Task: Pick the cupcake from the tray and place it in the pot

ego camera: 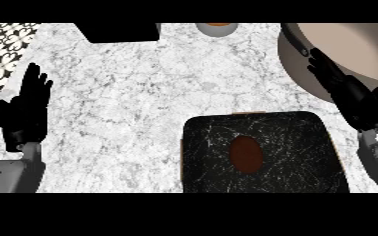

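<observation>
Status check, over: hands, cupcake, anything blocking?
Left robot hand open, resting at left edge. Right robot hand open over pot rim. Cupcake on tray. Nothing between tray and pot.

counter (148, 95): white marble, grey veins
tray (295, 145): black, thin white scratches, beside the right hand (343, 87)
cupcake (246, 154): reddish brown
pot (343, 42): beige inside, grey wall, at right hand

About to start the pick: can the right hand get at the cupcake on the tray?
Probably yes. The right hand is open at the edge of the pot, nothing stands between it and the tray, and the cupcake sits uncovered at the tray's middle.
</observation>
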Available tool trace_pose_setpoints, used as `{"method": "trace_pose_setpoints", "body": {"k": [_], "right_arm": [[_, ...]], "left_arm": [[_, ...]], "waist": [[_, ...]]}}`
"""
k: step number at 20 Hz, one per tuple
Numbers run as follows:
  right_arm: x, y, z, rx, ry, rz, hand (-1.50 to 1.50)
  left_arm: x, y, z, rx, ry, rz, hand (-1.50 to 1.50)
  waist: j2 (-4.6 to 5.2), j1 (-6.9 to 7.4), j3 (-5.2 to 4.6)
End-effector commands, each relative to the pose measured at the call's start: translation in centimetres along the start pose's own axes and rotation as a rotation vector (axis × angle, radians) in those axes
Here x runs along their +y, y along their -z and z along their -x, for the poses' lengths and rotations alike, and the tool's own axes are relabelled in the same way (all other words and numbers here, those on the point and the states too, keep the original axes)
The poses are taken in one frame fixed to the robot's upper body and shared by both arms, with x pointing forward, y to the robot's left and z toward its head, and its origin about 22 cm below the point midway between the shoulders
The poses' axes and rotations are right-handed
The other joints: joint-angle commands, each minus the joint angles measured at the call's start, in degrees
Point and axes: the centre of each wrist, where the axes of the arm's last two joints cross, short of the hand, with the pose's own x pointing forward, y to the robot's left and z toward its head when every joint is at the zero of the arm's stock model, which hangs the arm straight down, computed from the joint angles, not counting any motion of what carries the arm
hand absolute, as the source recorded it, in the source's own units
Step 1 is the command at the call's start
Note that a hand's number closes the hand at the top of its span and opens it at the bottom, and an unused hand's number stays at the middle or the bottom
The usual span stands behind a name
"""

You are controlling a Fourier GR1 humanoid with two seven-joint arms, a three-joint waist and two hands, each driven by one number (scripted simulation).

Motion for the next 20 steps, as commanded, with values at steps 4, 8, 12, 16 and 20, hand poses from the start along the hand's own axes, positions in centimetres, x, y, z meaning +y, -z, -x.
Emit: {"method": "trace_pose_setpoints", "body": {"k": [4,8,12,16,20], "right_arm": [[8.1,-2.6,2.7,0.119,0.063,0.159,1.5],[2.0,-3.1,3.1,0.083,-0.307,0.531,1.5],[8.1,-3.1,1.0,-0.244,-0.203,0.753,-1.5],[14.8,-5.7,0.0,-0.369,-0.174,0.821,-1.5],[17.0,-8.4,0.2,-0.15,-0.191,0.77,-1.5]], "left_arm": [[-3.3,-2.7,3.0,0.081,0.111,0.333,0.0],[-3.9,-4.1,5.0,0.183,0.122,0.42,0.0],[-3.8,-4.9,5.9,0.207,0.13,0.5,0.0],[-4.5,-5.2,6.6,0.202,0.127,0.549,0.0],[-4.6,-5.1,6.4,0.193,0.127,0.591,0.0]], "waist": [[-0.45,-1.1,-2.14],[-1.58,-6.7,-3.01],[-1.73,-4.52,-2.2],[-1.04,-2.55,-2.34],[-0.68,-1.17,-2.51]]}}
